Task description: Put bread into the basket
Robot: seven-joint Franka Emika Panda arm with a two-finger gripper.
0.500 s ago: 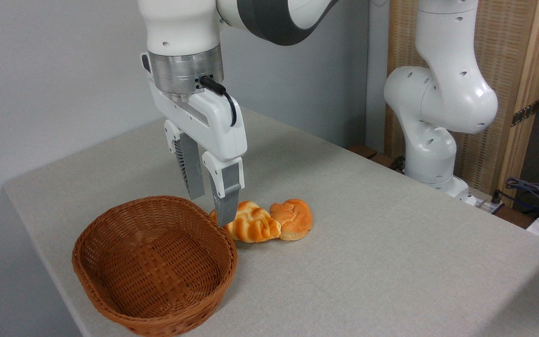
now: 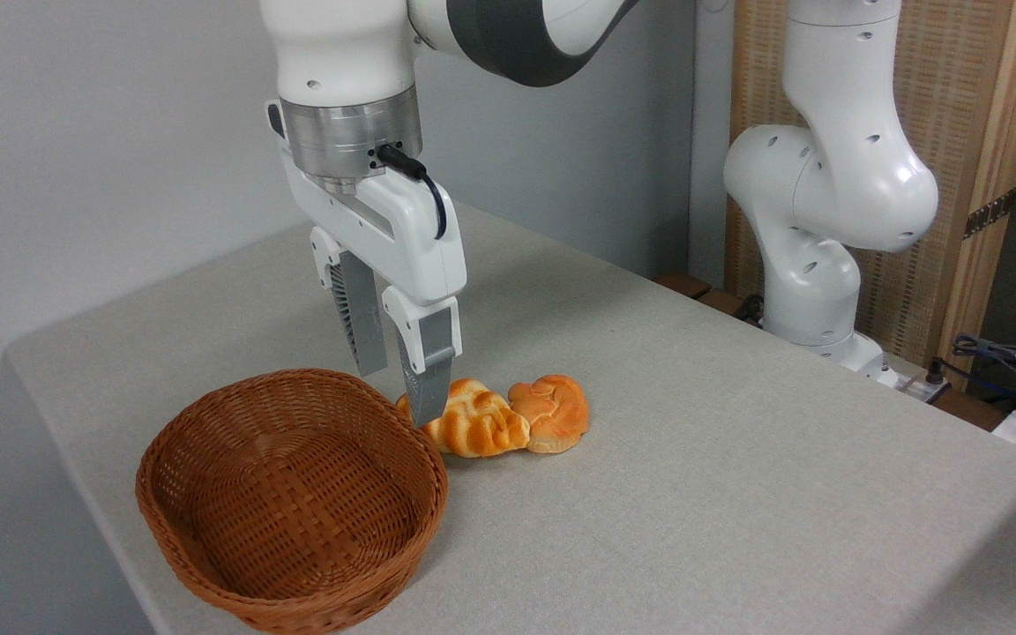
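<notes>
Gripper (image 2: pixel 395 388) points straight down over the tabletop (image 2: pixel 693 459), hanging off the white arm (image 2: pixel 825 194) that arches across from its base at the right. Fingers (image 2: pixel 427 370) stand fully open, nothing between them; the two grey fingers are seen almost in line, one behind and to the left of the other. No object is gripped.

Bread (image 2: pixel 473 423): elongated golden-orange loaf with pale diagonal ridges, lying flat on the tabletop just to the right of the fingers. The tip of the nearer finger overlaps the loaf's left end in this view; whether it touches the loaf or sits in front of it cannot be told. The farther finger's tip shows above the basket's back rim, at the loaf's far left.

Basket (image 2: pixel 208 529): reddish-brown wicker, oval, braided rim, standing upright below and to the left of the fingers, on the near-left part of the tabletop. Nothing in it. Its right rim is just beside the loaf's left end; contact not resolvable.

Round knotted bun (image 2: pixel 552 410): orange, right of the fingers beyond the loaf, pressed against the loaf's right end.

Background: grey wall (image 2: pixel 76 132) behind the fingers, wooden-framed panel (image 2: pixel 984 106) at far right, cables (image 2: pixel 1002 357) at the right edge.
</notes>
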